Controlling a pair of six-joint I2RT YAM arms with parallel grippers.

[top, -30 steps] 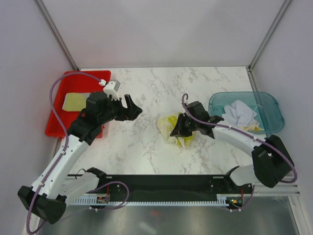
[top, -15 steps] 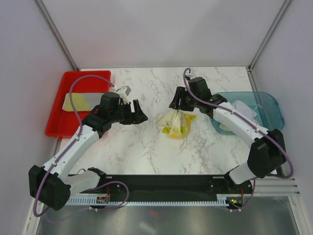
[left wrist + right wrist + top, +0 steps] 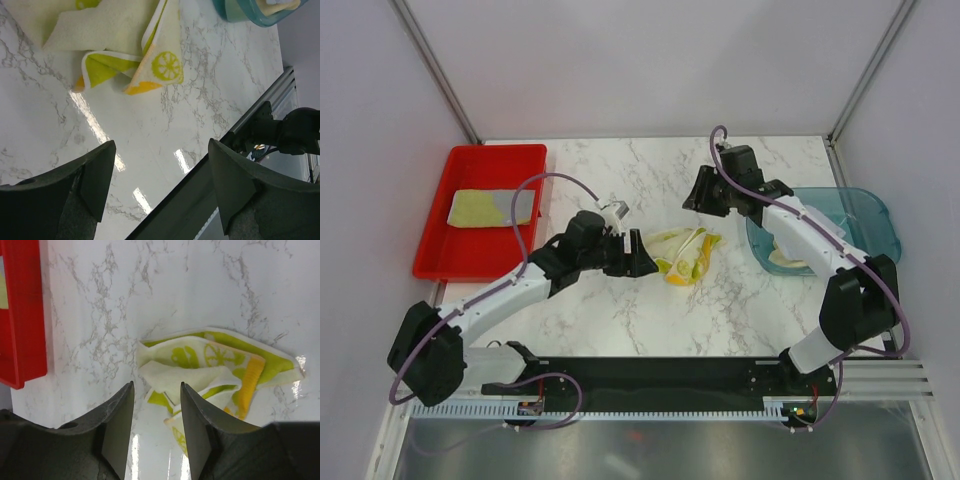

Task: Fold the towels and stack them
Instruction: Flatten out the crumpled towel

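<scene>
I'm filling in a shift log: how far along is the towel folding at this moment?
Done: one folded towel lies in the red tray. In hand: nothing; both arms' jaws stand open, the left ones beside the crumpled lemon-print towel on the table. Left: folding that one, plus the pale cloth in the teal bin, then stacking.

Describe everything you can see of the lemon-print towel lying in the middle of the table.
The lemon-print towel is soft terry-looking cloth, pale cream with yellow-green and orange patches, lemon-slice prints and a white hem. It lies crumpled and loosely folded over itself on the marble table. Nothing grips it: the left claw is open beside it, apart.
</scene>
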